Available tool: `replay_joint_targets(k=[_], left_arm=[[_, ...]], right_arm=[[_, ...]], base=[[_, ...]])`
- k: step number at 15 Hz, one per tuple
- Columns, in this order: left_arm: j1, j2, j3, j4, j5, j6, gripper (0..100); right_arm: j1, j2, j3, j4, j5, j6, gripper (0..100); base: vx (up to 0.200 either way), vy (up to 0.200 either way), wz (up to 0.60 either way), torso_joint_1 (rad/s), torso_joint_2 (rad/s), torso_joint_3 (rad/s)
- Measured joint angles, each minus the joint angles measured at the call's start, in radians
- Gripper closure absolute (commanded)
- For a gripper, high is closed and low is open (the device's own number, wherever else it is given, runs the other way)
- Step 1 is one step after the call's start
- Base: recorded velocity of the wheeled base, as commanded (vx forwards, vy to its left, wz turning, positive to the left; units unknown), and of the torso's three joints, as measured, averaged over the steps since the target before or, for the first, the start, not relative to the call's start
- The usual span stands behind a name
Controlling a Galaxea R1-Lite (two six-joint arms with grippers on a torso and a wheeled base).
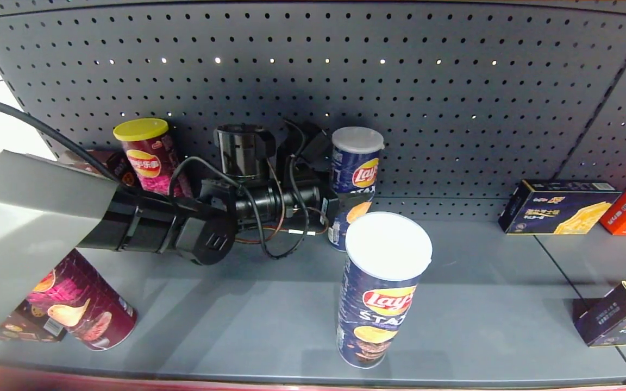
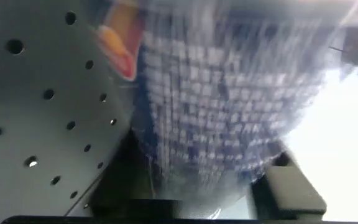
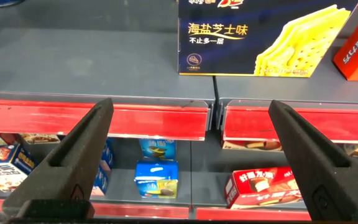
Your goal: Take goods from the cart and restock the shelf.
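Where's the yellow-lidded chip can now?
Head view: the yellow-lidded can stands at the back left of the shelf, against the pegboard, behind the left arm, the rear blue can to its right.

Left gripper [image 1: 328,155] just beside the rear blue can [image 1: 357,176] on the shelf [image 1: 481,282].

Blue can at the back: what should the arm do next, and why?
Probably open the left gripper and let go: the back blue can looks upright on the shelf, close to the pegboard, so it seems placed.
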Motion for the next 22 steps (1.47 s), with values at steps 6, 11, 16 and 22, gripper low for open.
replay_joint_targets(k=[6, 11, 16, 22], left_arm=[[-0.005, -0.024, 0.067, -0.058, 0.002, 0.0, 0], [0.023, -0.12, 0.26, -0.177, 0.002, -0.003, 0], [0.058, -0.191, 0.435, -0.261, 0.042, -0.001, 0], [0.064, -0.193, 0.459, -0.266, 0.17, 0.002, 0]], right_arm=[[0.0, 0.0, 0.0, 0.0, 0.0, 0.0, 0], [0.0, 0.0, 0.0, 0.0, 0.0, 0.0, 0], [0.0, 0.0, 0.0, 0.0, 0.0, 0.0, 0], [0.0, 0.0, 0.0, 0.0, 0.0, 0.0, 0]], base=[[0.0, 0.0, 0.0, 0.0, 0.0, 0.0], [0.0, 0.0, 0.0, 0.0, 0.0, 0.0], [0.0, 0.0, 0.0, 0.0, 0.0, 0.0], [0.0, 0.0, 0.0, 0.0, 0.0, 0.0]])
